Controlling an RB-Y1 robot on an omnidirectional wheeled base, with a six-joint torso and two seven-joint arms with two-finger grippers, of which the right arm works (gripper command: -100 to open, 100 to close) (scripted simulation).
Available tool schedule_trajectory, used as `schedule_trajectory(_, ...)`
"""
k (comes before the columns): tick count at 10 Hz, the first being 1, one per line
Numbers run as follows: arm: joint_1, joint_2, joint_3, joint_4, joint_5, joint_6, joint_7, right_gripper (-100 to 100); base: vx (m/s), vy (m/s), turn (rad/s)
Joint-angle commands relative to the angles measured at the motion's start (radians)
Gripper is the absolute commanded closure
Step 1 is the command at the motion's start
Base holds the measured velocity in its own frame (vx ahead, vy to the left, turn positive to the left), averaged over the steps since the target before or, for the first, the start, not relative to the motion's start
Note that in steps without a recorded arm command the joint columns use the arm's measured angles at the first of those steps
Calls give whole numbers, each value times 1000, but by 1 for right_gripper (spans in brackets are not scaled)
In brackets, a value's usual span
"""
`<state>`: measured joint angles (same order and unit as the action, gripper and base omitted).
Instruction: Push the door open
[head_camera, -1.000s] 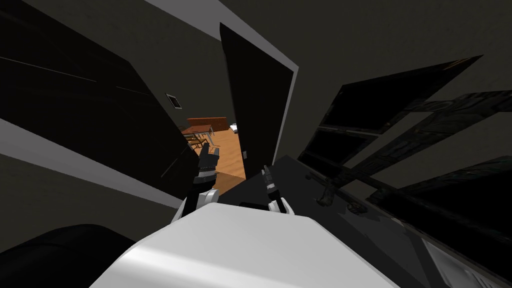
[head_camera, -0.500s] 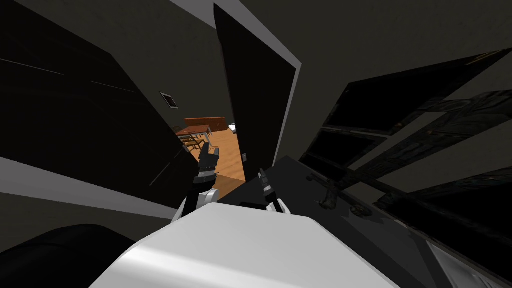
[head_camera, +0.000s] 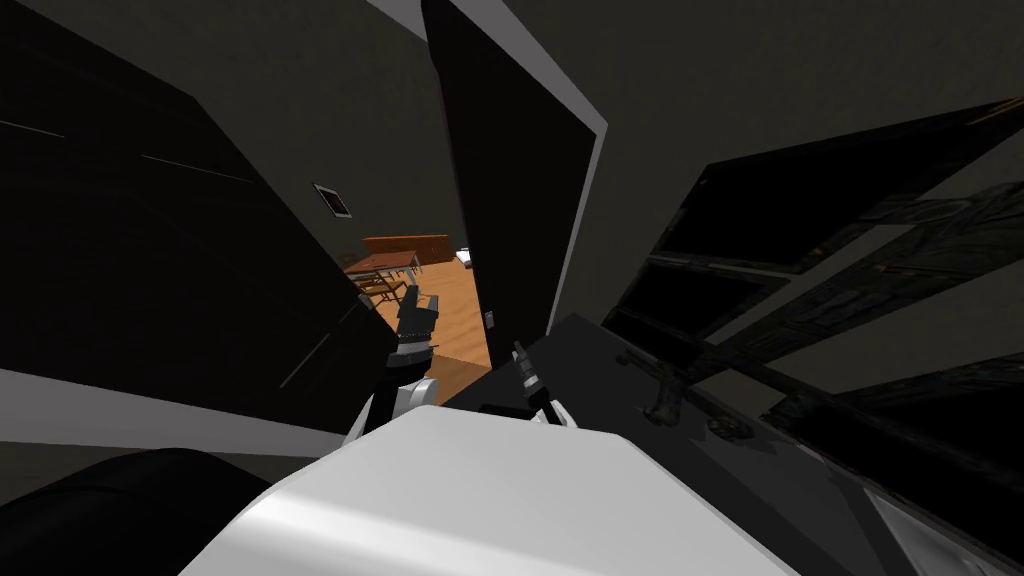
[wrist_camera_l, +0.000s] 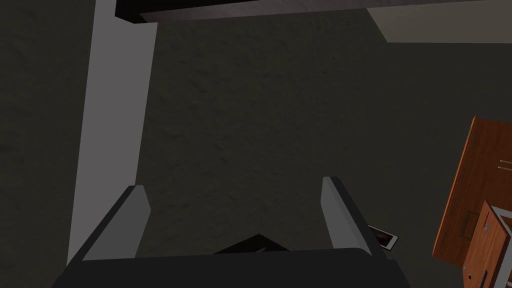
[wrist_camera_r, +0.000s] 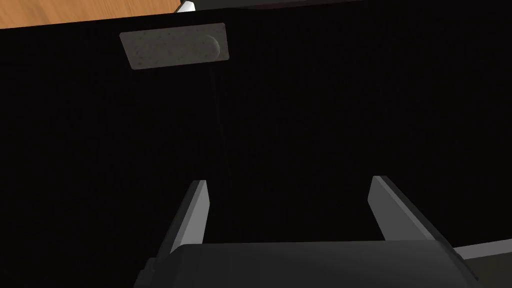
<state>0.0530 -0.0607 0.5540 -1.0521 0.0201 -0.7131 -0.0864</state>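
The door is a black slab standing ajar, its free edge towards me. Through the gap beside it a lit room with an orange wooden floor shows. My right gripper is low at the door's foot, open, its fingers close to the black door face; a grey latch plate lies ahead of them. My left gripper is raised in the gap, open and holding nothing, with the dark wall and a pale grey door frame strip ahead of it.
A tall dark cabinet crowds the left side of the doorway. On the right is the dark floor, with a dark ornate-framed piece of furniture with black panels standing on it. Beyond the gap stand a wooden table and chairs.
I have edged closer to the doorway, so the door looms larger and higher. My right gripper has shifted slightly left along the door's foot. The left gripper has hardly moved.
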Motion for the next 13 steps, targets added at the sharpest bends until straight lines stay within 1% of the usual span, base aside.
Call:
schedule_trajectory(1, -20, 8, 13, 40, 2, -5, 2, -100, 91, 51, -27)
schedule_trajectory(4, -40, 15, 38, 92, 8, -13, 5, -100, 93, 35, -21)
schedule_trajectory(5, -52, 20, 54, 124, 11, -17, 6, -100, 116, 58, -30)
schedule_trajectory(7, -63, 25, 67, 152, 14, -22, 8, -100, 121, 60, -25)
schedule_trajectory(9, -81, 34, 90, 200, 19, -29, 10, -100, 138, 48, -28)
schedule_trajectory(10, -85, 36, 95, 210, 20, -30, 11, -100, 130, 51, -19)
schedule_trajectory(13, -104, 48, 119, 259, 25, -37, 13, -100, 143, 49, -18)
